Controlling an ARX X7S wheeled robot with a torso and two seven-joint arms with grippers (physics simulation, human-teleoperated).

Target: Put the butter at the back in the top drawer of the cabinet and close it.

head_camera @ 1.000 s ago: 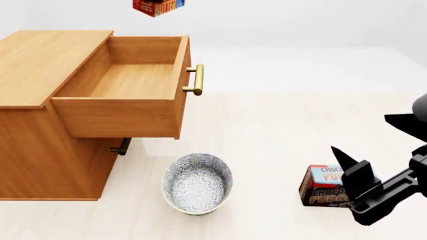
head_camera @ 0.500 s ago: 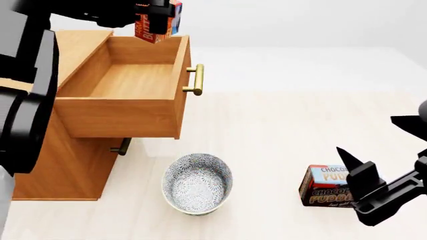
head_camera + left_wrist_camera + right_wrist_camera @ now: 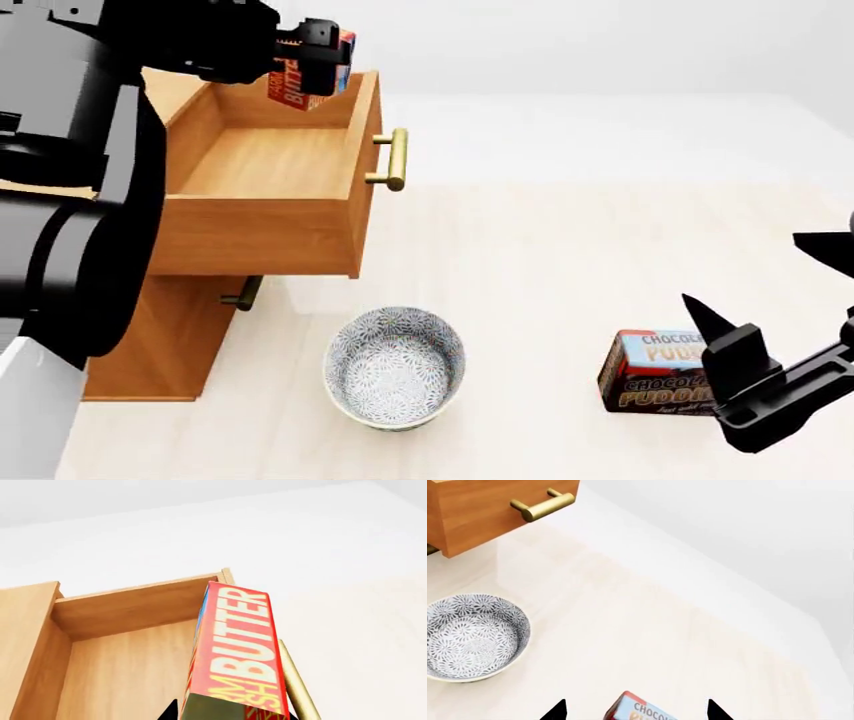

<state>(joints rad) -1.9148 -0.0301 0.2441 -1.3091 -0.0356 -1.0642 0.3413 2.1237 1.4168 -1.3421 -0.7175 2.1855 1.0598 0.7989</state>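
The top drawer (image 3: 267,160) is pulled open. The butter (image 3: 310,72) is gripped by the closed left gripper (image 3: 314,60) above the drawer's far corner, not yet released. The right gripper (image 3: 767,320) is spread, empty. Release and closing remain.

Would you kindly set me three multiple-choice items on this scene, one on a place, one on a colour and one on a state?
1. Where is the butter?
A. in the bowl
B. held over the top drawer
C. on the floor

2. What colour is the top drawer's handle?
A. brass
B. black
C. white

3. How does the top drawer stand?
A. shut
B. removed
C. pulled open

Answers: 1 B, the left gripper holds it above the open drawer. 2 A, the bar shines brass. 3 C, its bare wooden floor shows.
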